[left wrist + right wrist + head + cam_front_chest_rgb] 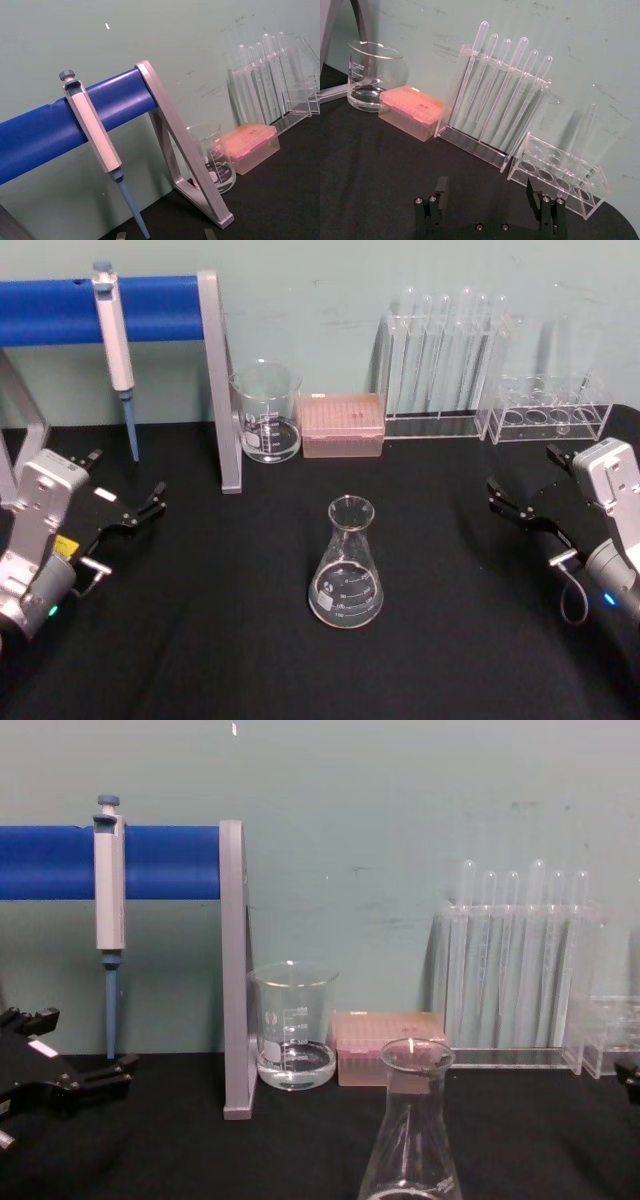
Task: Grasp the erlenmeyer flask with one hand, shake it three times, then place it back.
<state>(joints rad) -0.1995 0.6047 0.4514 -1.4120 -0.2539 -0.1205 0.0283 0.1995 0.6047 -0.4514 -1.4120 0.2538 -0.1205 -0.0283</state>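
The erlenmeyer flask (346,565) stands upright on the black table, near the middle, with white graduation marks on its wide base; the chest view shows its neck and rim (410,1120) close in front. My left gripper (128,476) rests open at the table's left side, well apart from the flask. At the right side my right gripper (520,476) is also open and holds nothing. The right wrist view shows its two black fingertips (441,187) spread wide over bare cloth.
Along the back wall stand a glass beaker (267,412), a pink tip box (342,425), a rack of tall tubes (445,360) and a low clear rack (548,412). A pipette (118,350) hangs from a blue bar on a grey stand (222,390) at back left.
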